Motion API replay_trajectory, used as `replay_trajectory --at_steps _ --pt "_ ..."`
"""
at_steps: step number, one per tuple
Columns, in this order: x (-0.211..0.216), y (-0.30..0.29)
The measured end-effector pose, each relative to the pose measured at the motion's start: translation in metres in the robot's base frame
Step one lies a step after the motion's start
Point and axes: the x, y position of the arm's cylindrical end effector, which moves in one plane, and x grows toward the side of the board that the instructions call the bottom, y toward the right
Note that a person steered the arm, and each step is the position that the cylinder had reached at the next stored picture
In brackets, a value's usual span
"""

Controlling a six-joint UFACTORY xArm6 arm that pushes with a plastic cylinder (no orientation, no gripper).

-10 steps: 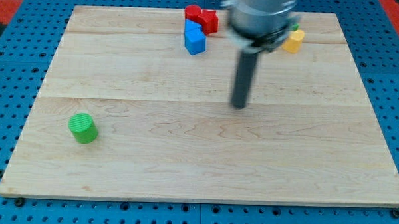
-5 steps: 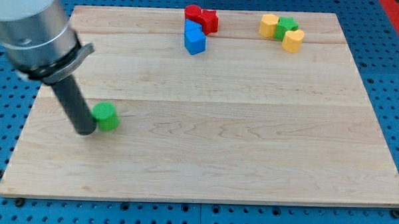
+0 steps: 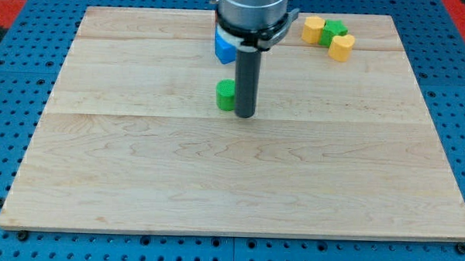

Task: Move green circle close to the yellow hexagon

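My tip point(image 3: 245, 115) stands just right of the green circle point(image 3: 226, 95), touching it or almost, in the upper middle of the frame. I have no claw, only this rod. The yellow hexagon point(image 3: 313, 29) is at upper right. To push well, I should go around to the circle's lower left.

Pale, smooth, matt wooden board point(image 3: 138, 181); matt dark rod; ridged green circle point(image 3: 225, 94).
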Motion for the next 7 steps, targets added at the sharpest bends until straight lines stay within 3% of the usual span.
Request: replay_trajectory --at_steps 1,2,3,4,6,7 --pt "0.000 -0.059" --pt "-0.022 -0.028" --pt "-0.034 0.066" --pt "-0.090 0.087" --pt "-0.064 0.052" --pt "-0.107 0.061"
